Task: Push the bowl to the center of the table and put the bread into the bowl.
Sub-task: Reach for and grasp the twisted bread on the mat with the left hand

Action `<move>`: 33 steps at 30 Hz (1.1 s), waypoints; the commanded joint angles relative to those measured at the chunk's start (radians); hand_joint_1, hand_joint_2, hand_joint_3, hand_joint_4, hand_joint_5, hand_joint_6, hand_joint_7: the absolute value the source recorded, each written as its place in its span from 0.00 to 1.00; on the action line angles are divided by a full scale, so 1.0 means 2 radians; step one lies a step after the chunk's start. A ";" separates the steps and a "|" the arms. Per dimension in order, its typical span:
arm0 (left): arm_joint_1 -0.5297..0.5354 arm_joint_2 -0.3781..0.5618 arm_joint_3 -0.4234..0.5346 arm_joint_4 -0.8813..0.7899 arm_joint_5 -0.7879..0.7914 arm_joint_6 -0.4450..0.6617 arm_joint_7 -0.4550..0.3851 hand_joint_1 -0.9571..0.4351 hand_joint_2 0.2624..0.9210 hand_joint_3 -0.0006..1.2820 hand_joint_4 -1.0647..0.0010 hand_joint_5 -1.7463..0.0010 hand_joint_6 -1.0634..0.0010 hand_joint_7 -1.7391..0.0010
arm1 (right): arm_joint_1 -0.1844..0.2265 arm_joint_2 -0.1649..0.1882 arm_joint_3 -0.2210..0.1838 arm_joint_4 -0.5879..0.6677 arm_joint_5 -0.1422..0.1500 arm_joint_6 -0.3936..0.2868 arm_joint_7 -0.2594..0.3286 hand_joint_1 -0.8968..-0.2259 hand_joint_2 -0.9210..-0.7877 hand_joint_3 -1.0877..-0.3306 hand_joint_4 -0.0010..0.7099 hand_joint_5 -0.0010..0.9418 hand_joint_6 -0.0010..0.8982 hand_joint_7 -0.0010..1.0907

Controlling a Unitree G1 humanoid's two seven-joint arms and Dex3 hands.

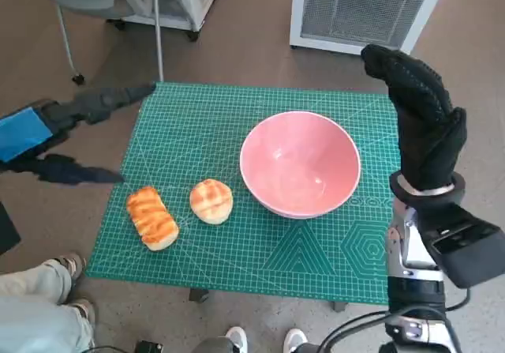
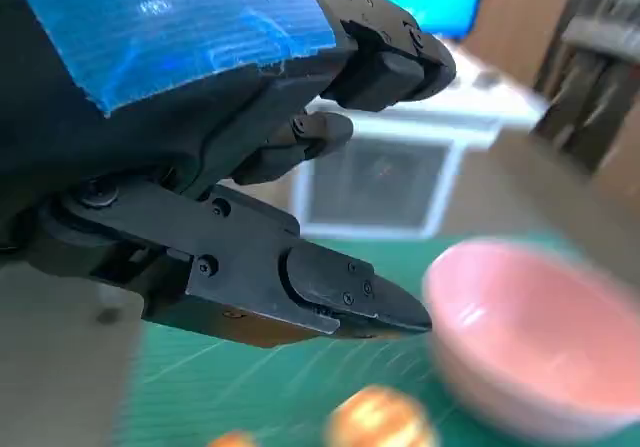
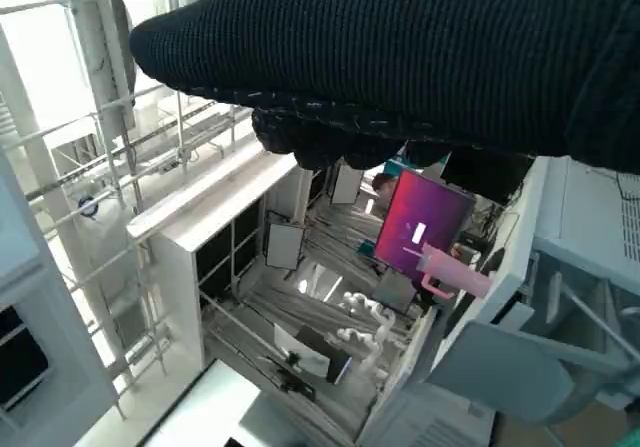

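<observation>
Sitting right of the bench's [image 1: 237, 250] centre, the pink bowl [image 1: 300, 163] has a round bun [image 1: 211, 200] and a long glazed bread loaf [image 1: 152, 217] at its 8 o'clock. The left hand [image 1: 59, 136] hovers at the bench's 9 o'clock edge, fingers spread and empty; the right hand [image 1: 420, 120], raised at 3 o'clock, holds nothing, fingers extended.

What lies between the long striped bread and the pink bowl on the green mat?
In the head view, a round bun lies between the long bread and the pink bowl, touching neither.
</observation>
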 commanded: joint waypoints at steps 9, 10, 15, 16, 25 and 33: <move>0.027 0.029 -0.054 0.031 0.090 -0.095 0.002 0.44 0.85 0.01 0.85 0.99 0.68 0.98 | 0.012 0.008 0.001 0.005 0.000 0.003 -0.005 0.35 0.00 0.37 0.36 0.02 0.00 0.59; 0.026 0.030 -0.058 0.038 0.096 -0.103 0.003 0.43 0.85 0.01 0.84 0.99 0.67 0.97 | 0.012 0.008 0.001 0.005 0.000 0.003 -0.004 0.34 0.00 0.37 0.36 0.02 0.00 0.59; 0.019 0.028 -0.075 0.062 0.122 -0.138 0.012 0.42 0.84 0.00 0.82 0.99 0.64 0.97 | 0.011 0.007 0.001 0.006 0.005 0.004 0.000 0.34 0.00 0.38 0.35 0.02 0.00 0.60; 0.018 0.028 -0.078 0.066 0.128 -0.146 0.016 0.42 0.83 0.00 0.82 0.99 0.63 0.97 | 0.011 0.006 0.001 0.005 0.005 0.005 0.001 0.34 0.00 0.38 0.35 0.02 0.00 0.60; 0.017 0.015 -0.106 0.096 0.166 -0.196 0.048 0.40 0.82 0.00 0.79 0.99 0.60 0.97 | 0.013 0.003 0.002 0.002 0.002 0.008 0.001 0.33 0.00 0.38 0.34 0.02 0.00 0.61; 0.015 0.004 -0.135 0.133 0.224 -0.240 0.100 0.44 0.80 0.00 0.78 0.99 0.60 0.98 | 0.016 0.000 0.001 0.001 0.002 0.012 0.001 0.33 0.00 0.37 0.34 0.01 0.00 0.60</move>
